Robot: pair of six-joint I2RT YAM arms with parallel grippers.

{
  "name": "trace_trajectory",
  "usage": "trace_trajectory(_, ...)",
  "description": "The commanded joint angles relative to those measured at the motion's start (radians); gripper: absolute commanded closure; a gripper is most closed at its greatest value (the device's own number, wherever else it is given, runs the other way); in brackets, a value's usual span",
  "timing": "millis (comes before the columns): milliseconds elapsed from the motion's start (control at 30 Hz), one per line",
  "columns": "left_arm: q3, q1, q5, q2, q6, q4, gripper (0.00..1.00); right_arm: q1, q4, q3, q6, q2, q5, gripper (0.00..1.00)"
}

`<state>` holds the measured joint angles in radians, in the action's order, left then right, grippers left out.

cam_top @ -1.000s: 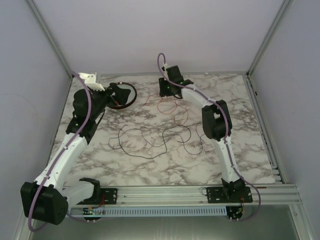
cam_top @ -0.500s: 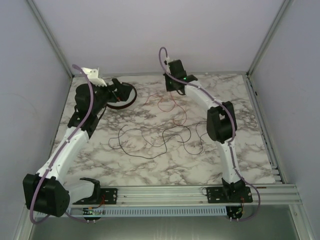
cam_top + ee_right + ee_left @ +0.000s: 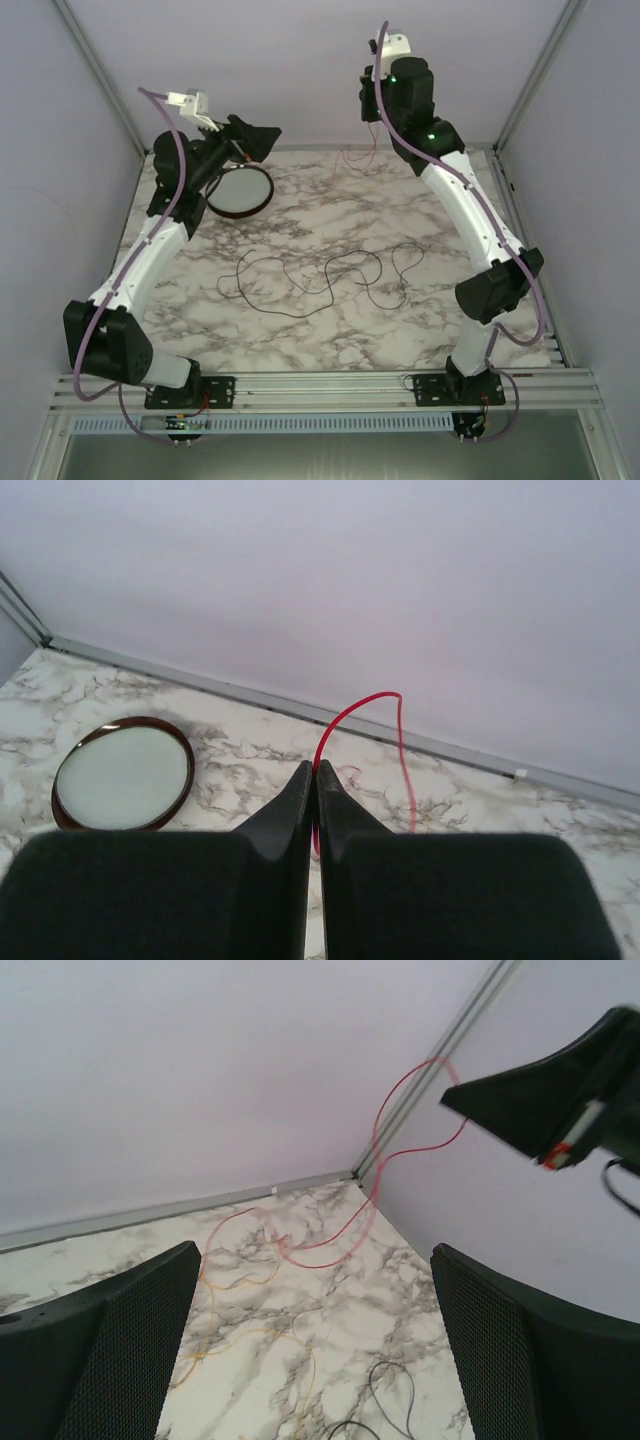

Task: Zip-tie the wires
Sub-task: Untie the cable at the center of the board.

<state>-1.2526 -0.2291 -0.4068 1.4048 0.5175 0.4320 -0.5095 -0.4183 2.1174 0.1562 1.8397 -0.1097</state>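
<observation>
The dark wires (image 3: 320, 275) lie in loose loops mid-table. My right gripper (image 3: 371, 100) is raised high at the back wall and shut on a red wire (image 3: 358, 155) that hangs down to the table's back edge. In the right wrist view the closed gripper (image 3: 316, 767) pinches the red wire (image 3: 355, 715) at its tips. My left gripper (image 3: 255, 140) is open and empty, held in the air above the dish. In the left wrist view the open gripper (image 3: 315, 1255) frames the hanging red wire (image 3: 400, 1150), thin orange strands (image 3: 240, 1330) and a dark loop (image 3: 390, 1400).
A round dark-rimmed dish (image 3: 240, 190) sits at the back left of the marble table (image 3: 300, 340); it also shows in the right wrist view (image 3: 122, 773). Enclosure walls stand close behind and beside both arms. An aluminium rail (image 3: 330, 385) runs along the near edge.
My right arm has risen up and back, lifting the red wire off the table. My left gripper has risen a little higher in the air.
</observation>
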Motion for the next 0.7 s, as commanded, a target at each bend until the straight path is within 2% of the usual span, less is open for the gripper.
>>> trace_trajectory(0,-0.012,-0.029,-0.053,0.068,-0.057,0.115,0.0,0.025,-0.012,0.039,-0.028,-0.029,0.023,1.0)
trace_trajectory(100,-0.014,-0.056,-0.039,0.14,-0.133,0.134,0.0,0.039,-0.014,0.042,-0.028,-0.059,0.045,1.0)
trace_trajectory(233,-0.016,-0.095,-0.057,0.245,-0.158,0.222,0.0,0.048,-0.014,0.05,-0.024,-0.094,0.043,1.0)
trace_trajectory(433,-0.042,-0.187,-0.018,0.367,-0.266,0.272,0.0,0.057,-0.013,0.111,-0.009,-0.122,0.046,1.0)
trace_trajectory(667,-0.067,-0.257,0.037,0.476,-0.326,0.349,0.0,0.058,-0.01,0.131,0.032,-0.183,0.078,1.0)
